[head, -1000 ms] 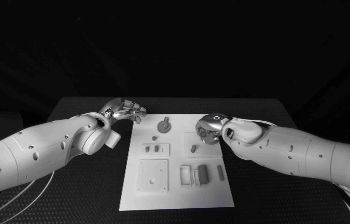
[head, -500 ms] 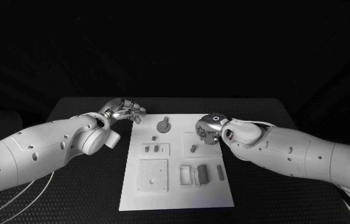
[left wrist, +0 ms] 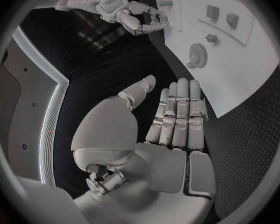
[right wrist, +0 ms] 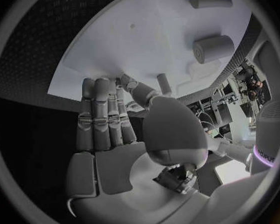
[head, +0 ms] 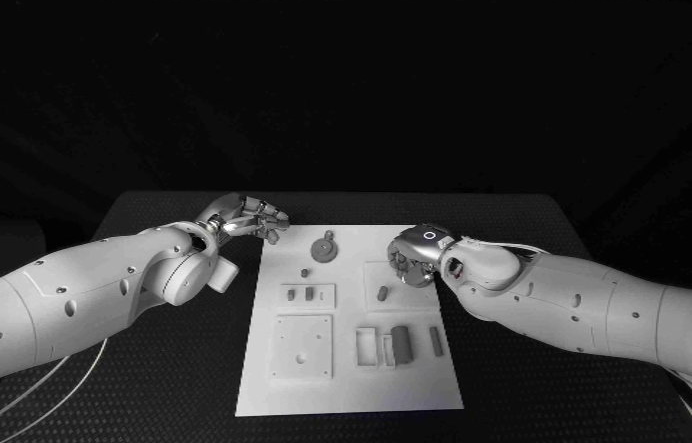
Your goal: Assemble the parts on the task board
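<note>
While the right hand (head: 415, 256) rests open-fingered at the white task board's (head: 346, 388) three-o'clock edge, a small grey upright peg (head: 384, 292) stands beside it: light, rigid, probably slippery; pinch its sides. Left hand (head: 248, 217) empty, fingers straight.

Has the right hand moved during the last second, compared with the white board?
No clear move. In the head view the right hand rests on the board's right far part, beside the round part, as before.

White rounded arms dotted with dark screws end in each silver, segmented robot hand (head: 248, 217).
</note>
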Robot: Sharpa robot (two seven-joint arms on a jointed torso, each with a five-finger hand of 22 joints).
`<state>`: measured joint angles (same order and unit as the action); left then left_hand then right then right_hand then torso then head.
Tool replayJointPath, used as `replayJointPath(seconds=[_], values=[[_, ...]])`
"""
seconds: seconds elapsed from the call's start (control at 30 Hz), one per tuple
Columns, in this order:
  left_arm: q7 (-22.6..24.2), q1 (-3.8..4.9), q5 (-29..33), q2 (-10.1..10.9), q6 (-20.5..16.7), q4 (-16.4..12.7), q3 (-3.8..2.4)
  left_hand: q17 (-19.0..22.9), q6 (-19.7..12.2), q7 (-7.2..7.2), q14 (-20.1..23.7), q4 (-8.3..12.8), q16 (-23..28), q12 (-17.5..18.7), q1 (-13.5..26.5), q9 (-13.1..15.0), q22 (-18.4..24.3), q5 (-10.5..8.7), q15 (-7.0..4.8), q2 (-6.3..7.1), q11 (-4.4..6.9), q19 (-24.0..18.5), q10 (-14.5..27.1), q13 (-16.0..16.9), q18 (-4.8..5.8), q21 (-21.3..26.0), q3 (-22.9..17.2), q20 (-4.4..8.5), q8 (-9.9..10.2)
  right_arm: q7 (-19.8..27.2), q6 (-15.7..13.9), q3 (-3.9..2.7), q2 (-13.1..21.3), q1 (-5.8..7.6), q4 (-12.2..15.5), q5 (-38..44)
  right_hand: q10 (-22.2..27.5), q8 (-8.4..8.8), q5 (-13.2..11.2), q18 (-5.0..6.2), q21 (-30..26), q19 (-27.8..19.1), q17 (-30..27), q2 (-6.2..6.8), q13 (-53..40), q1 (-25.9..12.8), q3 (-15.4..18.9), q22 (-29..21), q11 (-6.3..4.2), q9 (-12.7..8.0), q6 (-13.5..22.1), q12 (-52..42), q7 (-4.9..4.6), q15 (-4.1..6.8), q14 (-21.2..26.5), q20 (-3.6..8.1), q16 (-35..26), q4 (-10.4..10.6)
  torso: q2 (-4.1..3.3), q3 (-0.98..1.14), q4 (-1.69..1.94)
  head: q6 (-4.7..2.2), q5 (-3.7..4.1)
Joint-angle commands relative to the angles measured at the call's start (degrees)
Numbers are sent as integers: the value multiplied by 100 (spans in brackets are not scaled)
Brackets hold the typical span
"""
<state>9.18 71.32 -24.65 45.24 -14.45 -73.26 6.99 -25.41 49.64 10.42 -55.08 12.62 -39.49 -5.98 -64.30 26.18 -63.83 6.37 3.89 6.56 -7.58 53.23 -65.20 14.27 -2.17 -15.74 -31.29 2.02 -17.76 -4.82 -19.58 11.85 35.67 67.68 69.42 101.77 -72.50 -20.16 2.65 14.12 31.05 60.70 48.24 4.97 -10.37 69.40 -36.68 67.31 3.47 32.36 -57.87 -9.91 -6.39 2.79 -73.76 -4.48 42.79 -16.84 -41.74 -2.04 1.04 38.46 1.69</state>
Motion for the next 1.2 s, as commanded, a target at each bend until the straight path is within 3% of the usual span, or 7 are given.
replayJointPath(seconds=[0.03, 0.87, 1.2], values=[[69, 5, 29, -7, 46, -4, -4, -10, -48, -3, -44, -20, 23, -28, 54, -6, 3, 36, -9, 11, 11, 34, 29, -6, -61, 28, 12, -16, 2, -65, 210, 48, 26, -71, -12, 18, -43, -23, 7, 88, 25, 42, 9, 14, -4, 47, 10, 8, -14, 10, -40, -36, 10, 21, -17, 10, 25, 1, 3, -4, -3, -3, 0], [60, 5, 30, -4, 59, 20, -4, -42, -61, 1, -54, -37, 43, -27, 67, -8, 1, 37, -13, 19, 6, 43, 45, -12, -62, 37, 21, -13, 5, 22, 282, -58, 102, 25, 97, -210, -55, -25, 7, 88, 33, 56, 21, 6, -13, 34, 11, 22, -18, 21, -46, -32, 11, 26, -19, 16, 46, 3, 2, -1, -3, 8, 4], [58, 5, 32, -4, 62, 32, -4, -52, -66, 2, -55, -42, 50, -26, 70, -8, 0, 37, -13, 21, 4, 45, 52, -14, -62, 41, 23, -12, 6, 74, 359, -142, 134, 70, 142, -302, -57, -25, 7, 88, 33, 57, 23, 3, -15, 30, 10, 25, -19, 24, -46, -31, 11, 27, -18, 17, 50, 4, 1, -1, -1, 7, 9]])
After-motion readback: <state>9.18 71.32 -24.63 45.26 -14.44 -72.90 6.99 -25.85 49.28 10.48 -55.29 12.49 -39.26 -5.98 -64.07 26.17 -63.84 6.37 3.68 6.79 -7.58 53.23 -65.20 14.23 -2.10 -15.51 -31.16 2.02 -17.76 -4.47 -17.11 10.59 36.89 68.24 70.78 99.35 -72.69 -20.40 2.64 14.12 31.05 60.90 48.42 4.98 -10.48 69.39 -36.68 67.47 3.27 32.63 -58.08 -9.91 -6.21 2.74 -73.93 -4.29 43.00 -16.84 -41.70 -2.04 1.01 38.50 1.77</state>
